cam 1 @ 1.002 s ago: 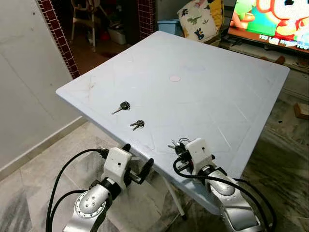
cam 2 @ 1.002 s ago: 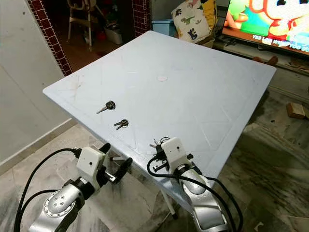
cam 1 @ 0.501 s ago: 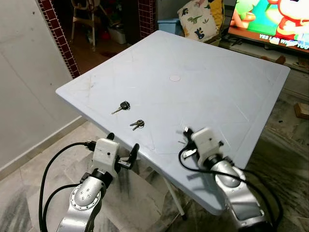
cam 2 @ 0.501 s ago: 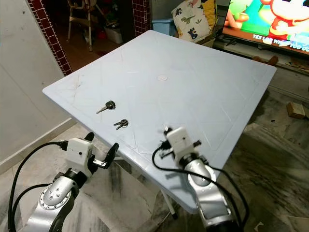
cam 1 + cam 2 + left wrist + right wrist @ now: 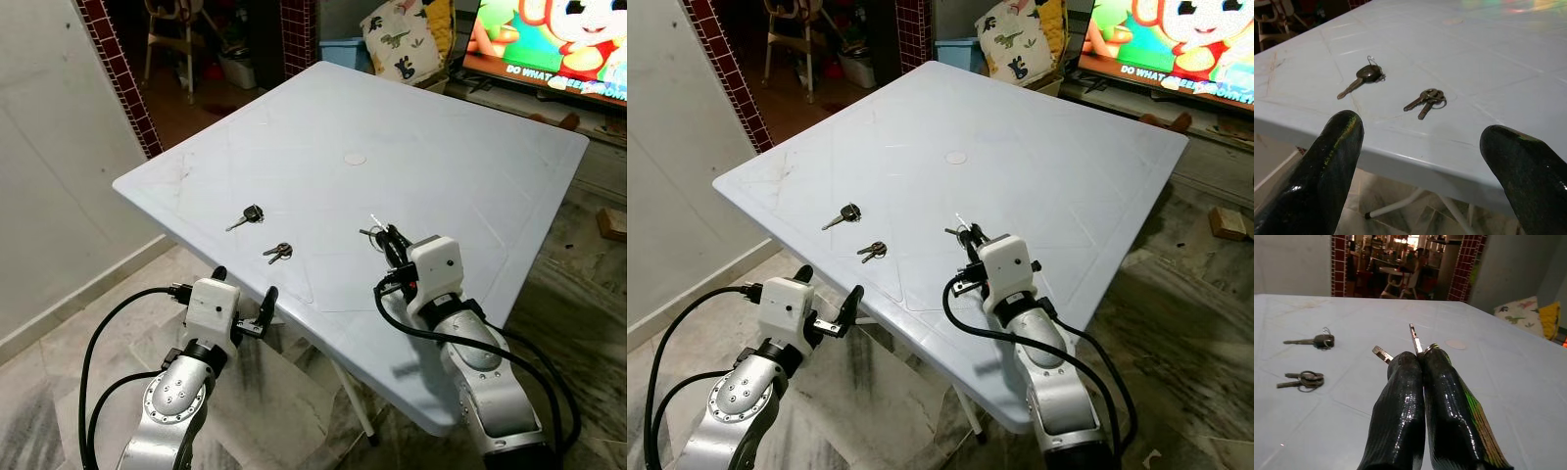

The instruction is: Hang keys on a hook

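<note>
Pale blue plastic table [image 5: 460,166] lies under the right gripper [image 5: 390,238], whose two black fingers are pressed together on a bunch of keys [image 5: 1413,340], held just above the tabletop. The left gripper [image 5: 243,297] hangs just off the near table edge with its fingers spread wide and nothing between them.

The step in hand looks like carrying the bunch off to a hook (none can be made out here). To do it well, the grip should stay firm, since the pinch seems to sit on the ring end and the blades stick out loose past the fingertips; a steady lift and a slow turn would keep them from swinging or slipping.

The held keys are small and metallic, two thin blades fanning out. Two more sets rest on the table: a black-headed key [image 5: 247,215] and a small pair of keys [image 5: 279,252] just beside it.
</note>
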